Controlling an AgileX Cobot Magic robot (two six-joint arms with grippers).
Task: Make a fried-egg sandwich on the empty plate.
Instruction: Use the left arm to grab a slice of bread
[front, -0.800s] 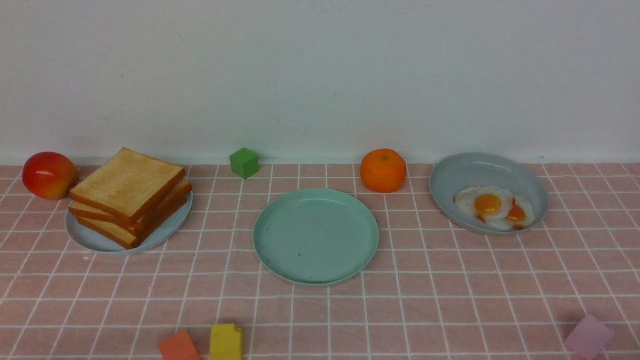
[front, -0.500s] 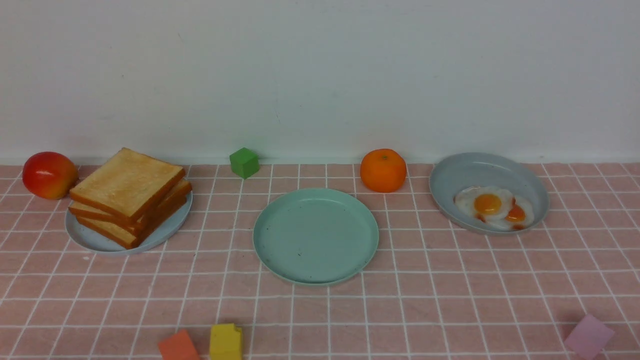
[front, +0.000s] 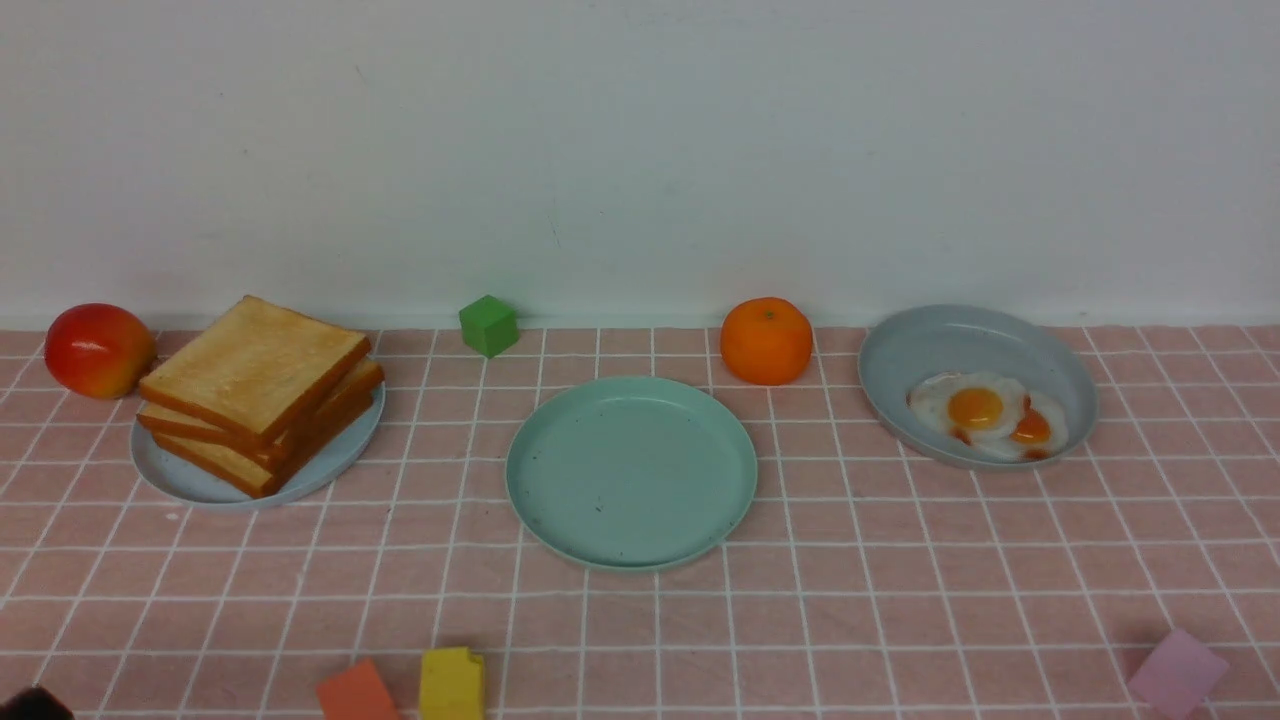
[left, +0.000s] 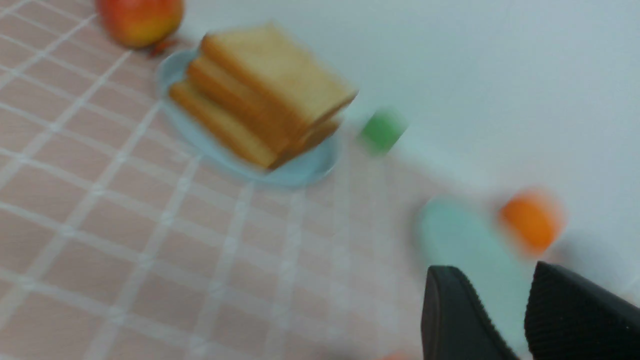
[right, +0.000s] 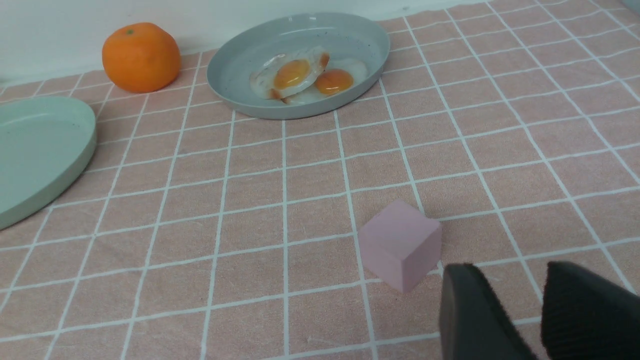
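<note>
- A dark edge of my left arm (front: 30, 705) has just come into the near-left corner of the front view, where a moment ago there was only the pink checked cloth (front: 900, 560). My left wrist picture is smeared with motion. I judge that this arm has set off, most likely toward the bread.
- My left gripper (left: 500, 272) stands parted, with nothing between its black jaws.
- My right gripper (right: 515, 270) is likewise parted and empty, low over the cloth near a pale pink cube (right: 400, 245). Its picture is sharp, so I take that arm to be at rest.
- Nothing on the table has shifted, so the sandwich is not yet begun.
- The round, shallow mint-green plastic plate (front: 630, 472) lies in the middle and is bare.
- On my left, a pale grey-blue plate (front: 180, 478) carries the stack of square golden toast slices (front: 255, 370) with orange-brown crusts, fanned a little. A red-and-yellow fruit (front: 98, 350) sits just beside it.
- On my right, a second pale grey-blue plate (front: 960, 340) holds the glossy white fried egg (front: 975, 408) with its yellow-orange yolk. It overlaps a smaller egg (front: 1032, 428) with a darker yolk, and both lie toward the plate's near side.
- A round orange (front: 766, 340) stands by the wall between the mint plate and the egg plate.
- As I read it, the first job is to lay the top slice on the mint plate. The egg wanted is the larger one.
</note>
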